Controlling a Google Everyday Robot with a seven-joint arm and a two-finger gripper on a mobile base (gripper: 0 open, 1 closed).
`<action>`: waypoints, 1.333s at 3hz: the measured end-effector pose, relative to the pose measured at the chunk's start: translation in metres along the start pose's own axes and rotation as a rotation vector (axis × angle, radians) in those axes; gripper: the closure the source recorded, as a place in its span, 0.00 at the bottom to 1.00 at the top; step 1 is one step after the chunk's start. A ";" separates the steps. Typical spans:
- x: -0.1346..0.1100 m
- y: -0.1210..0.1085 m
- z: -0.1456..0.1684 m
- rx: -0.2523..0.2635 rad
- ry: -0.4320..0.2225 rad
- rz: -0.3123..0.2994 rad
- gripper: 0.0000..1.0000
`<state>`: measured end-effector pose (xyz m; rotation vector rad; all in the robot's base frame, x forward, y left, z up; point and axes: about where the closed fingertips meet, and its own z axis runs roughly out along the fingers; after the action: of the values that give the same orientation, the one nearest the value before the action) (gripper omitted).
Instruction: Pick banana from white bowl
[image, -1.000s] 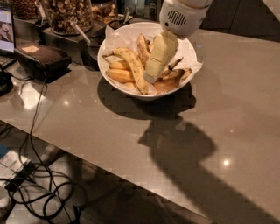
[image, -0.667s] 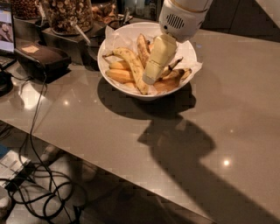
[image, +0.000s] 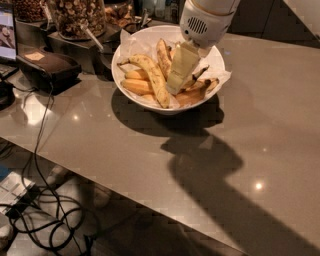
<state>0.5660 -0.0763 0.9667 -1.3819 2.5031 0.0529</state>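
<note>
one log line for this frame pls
hand: above white bowl, beside banana | banana: lying in bowl, not lifted | bowl: on grey counter

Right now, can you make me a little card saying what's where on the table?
gripper: above the white bowl, just right of the banana
banana: long, brown-freckled, lying slanted in the bowl
white bowl: paper-lined, holds other bananas too, sits on the table
glass jar: nuts inside, behind the bowl on the left

dim | table (image: 280, 100) glare specks | jaws above white bowl (image: 165, 111) cast shadow
</note>
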 end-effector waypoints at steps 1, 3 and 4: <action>-0.004 -0.003 0.002 0.009 0.004 -0.002 0.26; -0.015 -0.006 0.013 0.007 0.026 -0.019 0.35; -0.016 -0.006 0.017 0.004 0.031 -0.018 0.36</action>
<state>0.5826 -0.0638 0.9552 -1.4139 2.5146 0.0230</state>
